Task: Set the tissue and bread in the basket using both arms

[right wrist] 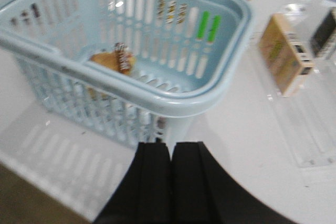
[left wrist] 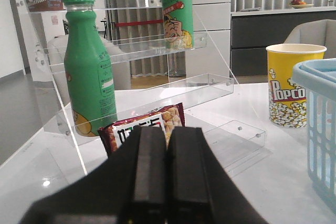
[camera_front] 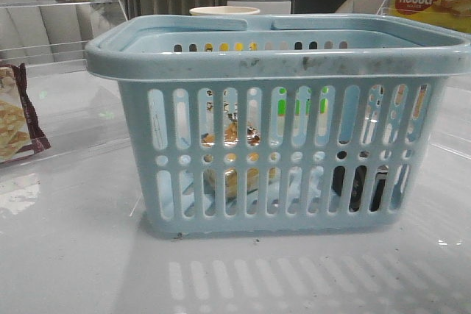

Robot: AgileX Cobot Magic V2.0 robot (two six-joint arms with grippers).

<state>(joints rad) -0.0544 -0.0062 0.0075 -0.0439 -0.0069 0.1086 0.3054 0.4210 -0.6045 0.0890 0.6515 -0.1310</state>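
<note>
— Where did we find the goods? Through the slots of the basket (camera_front: 280, 56) in the front view we made out the bread (camera_front: 231, 170) low on the left of the floor and a dark shape we took for the tissue (camera_front: 358, 187) low on the right, so both appeared to be inside.

— And our arms? The left gripper (left wrist: 167, 177) had its fingers pressed together on nothing, facing the cracker packet (left wrist: 144, 127) and the green bottle (left wrist: 90, 72). The right gripper (right wrist: 170, 174) was likewise closed and empty, hanging just outside the basket wall.

— What could have gone wrong? We judged the chief risk lay with the right arm: sitting so close to the rim, a careless swing could have clipped it and shoved or tipped the basket. On the left, a forward drift could have nudged the packet or toppled the bottle.
</note>
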